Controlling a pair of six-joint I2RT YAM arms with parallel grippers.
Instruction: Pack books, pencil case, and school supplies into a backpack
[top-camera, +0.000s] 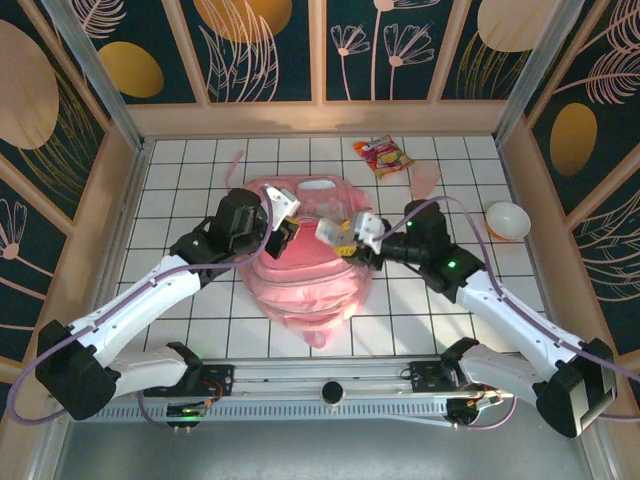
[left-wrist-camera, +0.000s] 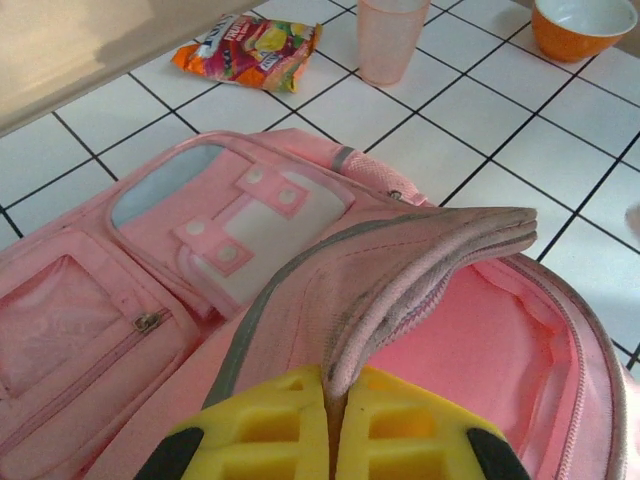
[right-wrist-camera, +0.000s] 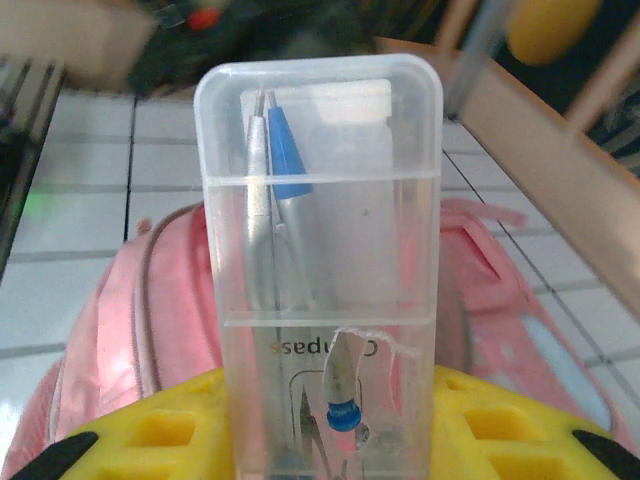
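We are pinching the zipper rim of the pink backpack (top-camera: 312, 290), which is lying in the middle of the table (top-camera: 180, 180), with our left gripper (left-wrist-camera: 335, 405) closed tight on the fabric. Our right gripper (right-wrist-camera: 330, 435) is clamping the clear pencil case (right-wrist-camera: 320, 250) upright over the backpack, pens showing inside.

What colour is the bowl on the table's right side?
Orange outside, white inside; the round bowl shows best in the left wrist view.

Pencil case (right-wrist-camera: 320, 250) bottom below the right wrist view's edge; pink cup (left-wrist-camera: 390, 40) top likewise off-frame.
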